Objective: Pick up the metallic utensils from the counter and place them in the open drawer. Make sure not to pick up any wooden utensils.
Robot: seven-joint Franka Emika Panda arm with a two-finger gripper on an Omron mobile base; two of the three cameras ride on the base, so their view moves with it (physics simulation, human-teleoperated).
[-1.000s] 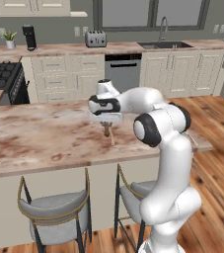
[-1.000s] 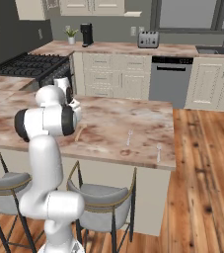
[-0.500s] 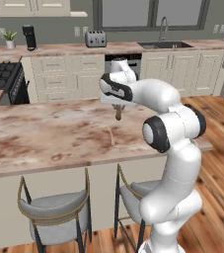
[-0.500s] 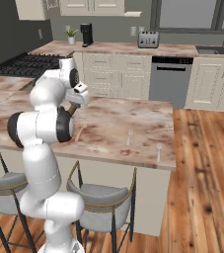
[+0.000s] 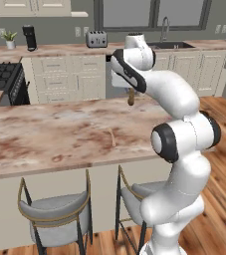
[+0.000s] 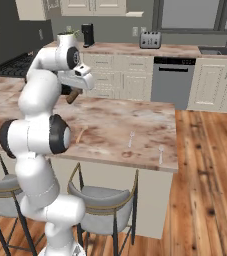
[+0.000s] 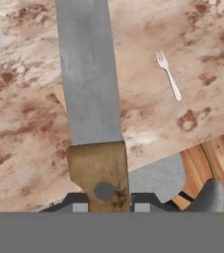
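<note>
My gripper is shut on the dark brown handle of a knife, whose grey blade lies level above the counter. It hangs above the far side of the marbled island in the right base view too, gripper with the knife below it. Two silver forks lie near the counter's right end; one fork shows in the hand view. The pale wooden utensil lies mid-counter. The drawer is out of view.
Bar stools stand at the island's near side. Behind the island runs a cabinet wall with a toaster, a dishwasher and a sink. A stove sits far left. Wood floor lies to the right.
The arm has lifted and swung the held knife away from the near part of the counter, toward its far side and to the right in the left base view.
</note>
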